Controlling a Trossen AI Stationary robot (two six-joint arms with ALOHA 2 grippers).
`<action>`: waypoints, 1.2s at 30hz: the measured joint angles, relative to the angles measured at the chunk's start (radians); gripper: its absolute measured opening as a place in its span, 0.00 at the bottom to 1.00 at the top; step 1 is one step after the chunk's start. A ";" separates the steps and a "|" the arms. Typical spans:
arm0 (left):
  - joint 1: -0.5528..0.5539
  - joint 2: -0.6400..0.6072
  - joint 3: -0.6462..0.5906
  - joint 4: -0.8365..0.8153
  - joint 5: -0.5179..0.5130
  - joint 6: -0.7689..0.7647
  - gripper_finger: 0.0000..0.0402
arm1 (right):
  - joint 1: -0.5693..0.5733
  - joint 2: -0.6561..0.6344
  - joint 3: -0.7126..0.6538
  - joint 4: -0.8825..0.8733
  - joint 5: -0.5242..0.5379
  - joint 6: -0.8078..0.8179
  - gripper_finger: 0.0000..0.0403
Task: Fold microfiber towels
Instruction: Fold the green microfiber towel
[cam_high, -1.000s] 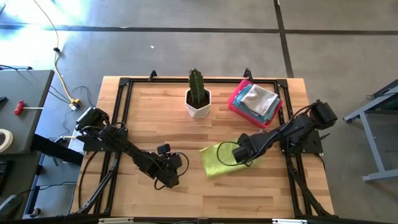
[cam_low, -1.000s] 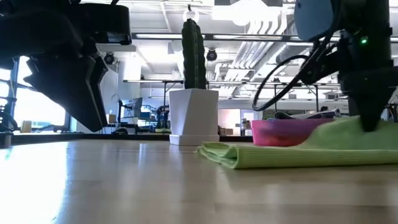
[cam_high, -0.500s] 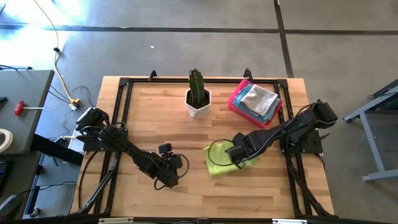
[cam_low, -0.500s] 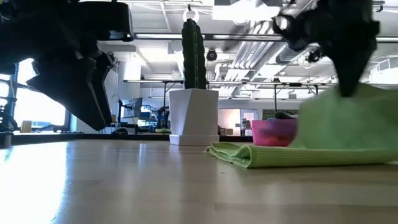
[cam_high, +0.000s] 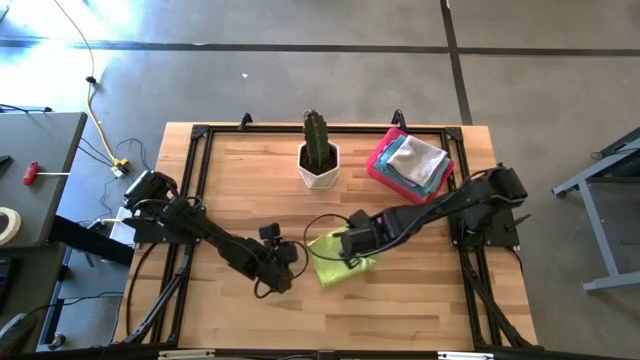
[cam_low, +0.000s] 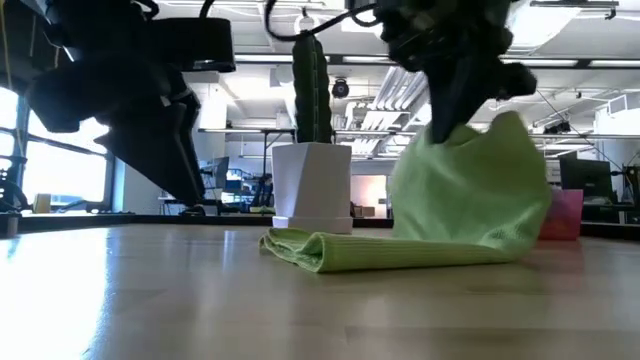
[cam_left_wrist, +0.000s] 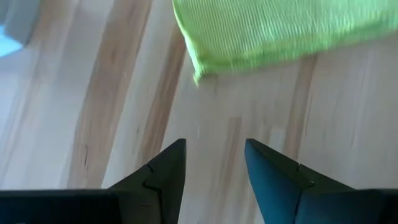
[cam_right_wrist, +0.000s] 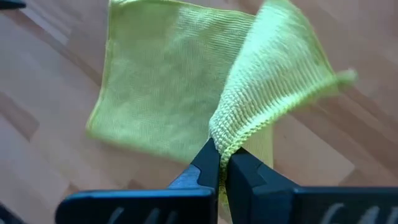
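While the high view lays out the whole wooden tabletop (cam_high: 260, 200), it shows the lime green towel (cam_high: 335, 258) only as a small crumpled patch near the middle, just beside the two arms' ends. From the low view the same towel (cam_low: 440, 225) reads differently: one part lies folded flat on the tabletop and the other is lifted into a tall drape beneath the right hand (cam_low: 452, 110). The right wrist view gives the grip itself, with the right hand (cam_right_wrist: 222, 163) pinched together on a ribbed edge of the towel (cam_right_wrist: 168, 87), whose remaining part is spread on the wood behind. Seen from above, the left hand (cam_high: 283, 272) sits just beside the towel's near corner; its own wrist view shows the two dark fingers (cam_left_wrist: 165, 171) standing apart with bare wood between them and the towel's edge (cam_left_wrist: 273, 31) a little ahead, untouched. The high view shows the pink tray (cam_high: 383, 160) at the far right of the tabletop, holding a stack of cloths with a grey towel (cam_high: 418, 158) on top and a light blue one under it. A cactus (cam_high: 317, 138) in a white pot (cam_high: 318, 168) stands at the far middle; the low view sets the pot (cam_low: 311, 185) directly behind the towel's flat fold.
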 joint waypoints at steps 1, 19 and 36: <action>0.002 0.000 -0.002 0.015 -0.012 -0.006 0.39 | -0.004 0.020 0.011 0.007 0.000 -0.008 0.00; 0.000 0.000 -0.057 0.031 -0.021 0.032 0.39 | -0.015 0.332 0.330 0.033 0.096 -0.032 0.00; -0.018 0.000 -0.057 -0.019 -0.045 0.014 0.39 | 0.033 0.368 0.344 0.206 -0.029 -0.081 0.00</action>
